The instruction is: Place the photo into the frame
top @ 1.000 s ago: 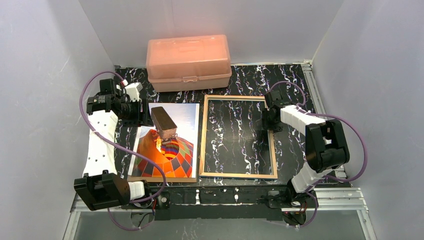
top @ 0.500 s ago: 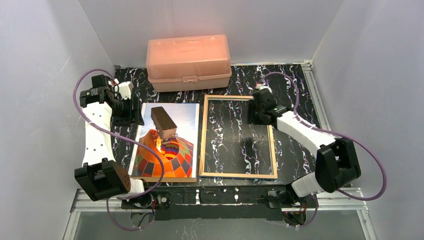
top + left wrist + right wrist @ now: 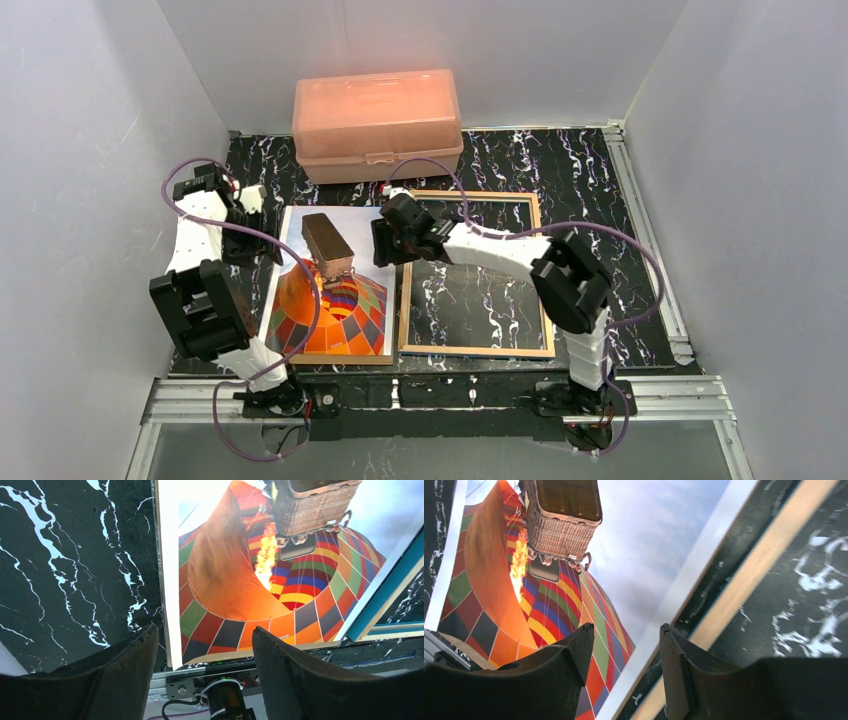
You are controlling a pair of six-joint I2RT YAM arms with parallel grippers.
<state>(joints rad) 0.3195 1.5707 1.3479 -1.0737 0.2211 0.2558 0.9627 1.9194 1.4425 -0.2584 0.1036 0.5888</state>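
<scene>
Reading as smooth printed paper on the photo [image 3: 335, 300]. Showing pale, matt wood along the frame [image 3: 475, 351] edge, with a clear pane letting the veins through. Looking like smooth, translucent peach plastic on the box [image 3: 378, 110]. Passing for glossy black marble across the table [image 3: 570, 165]. Glinting as bare metal on the rail [image 3: 690, 405].

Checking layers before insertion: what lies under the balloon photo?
The edge of a brown board peeks out along the near side of the photo; everything else beneath is covered.

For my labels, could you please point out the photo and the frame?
the photo [image 3: 350, 320], top external view, on its chequered balloon
the frame [image 3: 475, 351], top external view, on its near wooden rail
</scene>
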